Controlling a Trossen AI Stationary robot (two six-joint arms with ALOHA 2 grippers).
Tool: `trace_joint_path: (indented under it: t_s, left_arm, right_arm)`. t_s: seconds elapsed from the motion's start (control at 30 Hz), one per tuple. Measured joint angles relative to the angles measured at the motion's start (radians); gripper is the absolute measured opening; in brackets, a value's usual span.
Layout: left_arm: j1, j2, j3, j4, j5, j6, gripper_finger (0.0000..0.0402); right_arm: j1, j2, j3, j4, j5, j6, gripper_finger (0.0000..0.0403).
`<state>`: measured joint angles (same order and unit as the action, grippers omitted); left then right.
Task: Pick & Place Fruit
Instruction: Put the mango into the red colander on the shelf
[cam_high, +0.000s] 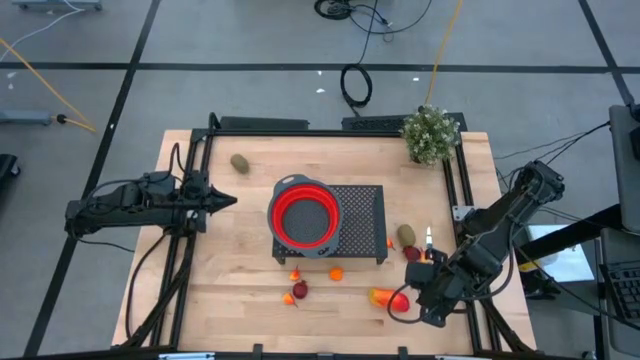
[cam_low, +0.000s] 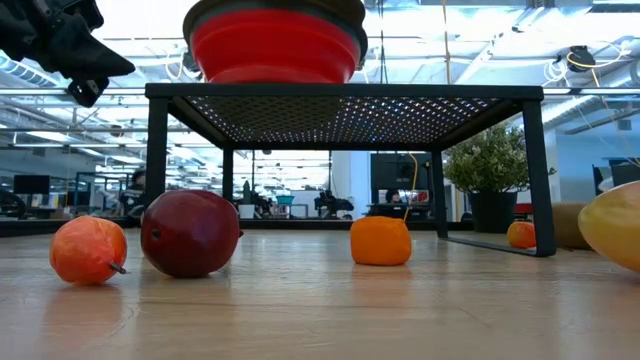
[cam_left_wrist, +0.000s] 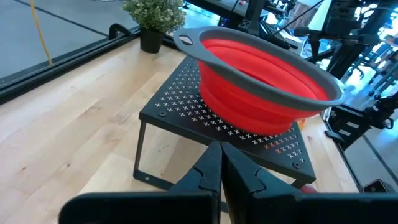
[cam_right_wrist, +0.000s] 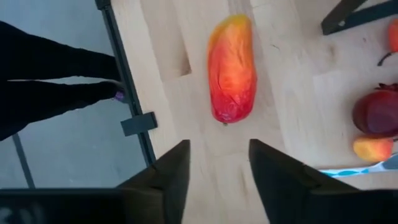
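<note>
The long red-orange-yellow fruit (cam_right_wrist: 231, 68) lies flat on the table near its near right corner (cam_high: 388, 297). My right gripper (cam_right_wrist: 217, 168) is open just short of one end of it, and its fingers touch nothing. My left gripper (cam_left_wrist: 221, 171) is shut and hovers left of the red bowl (cam_high: 303, 215), which sits on a black mesh stand (cam_high: 362, 222). One brown oval (cam_high: 240, 162) lies far left, another (cam_high: 406, 234) right of the stand. Dark red pieces (cam_high: 413, 253) (cam_low: 190, 232) and orange balls (cam_high: 335, 273) (cam_low: 380, 240) lie in front of the stand.
A potted plant (cam_high: 431, 133) stands at the far right corner. A thin pale-handled utensil (cam_high: 428, 238) lies by the right brown oval. Black rails (cam_high: 455, 180) run along the table's edges. Bare wood shows left of the stand and along the near left.
</note>
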<state>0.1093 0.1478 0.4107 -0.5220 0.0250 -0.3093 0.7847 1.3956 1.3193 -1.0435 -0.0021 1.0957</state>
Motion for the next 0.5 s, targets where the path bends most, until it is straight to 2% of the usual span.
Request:
trace_joint_path:
  t_s: [0.27, 0.5]
  left_arm:
    - [0.000, 0.000, 0.000, 0.000, 0.000, 0.019, 0.0008]
    - [0.000, 0.000, 0.000, 0.000, 0.000, 0.019, 0.0008]
  right_arm:
    - [-0.001, 0.000, 0.000, -0.008, 0.001, 0.021, 0.0241]
    - [-0.001, 0.000, 0.000, 0.002, 0.000, 0.019, 0.0267]
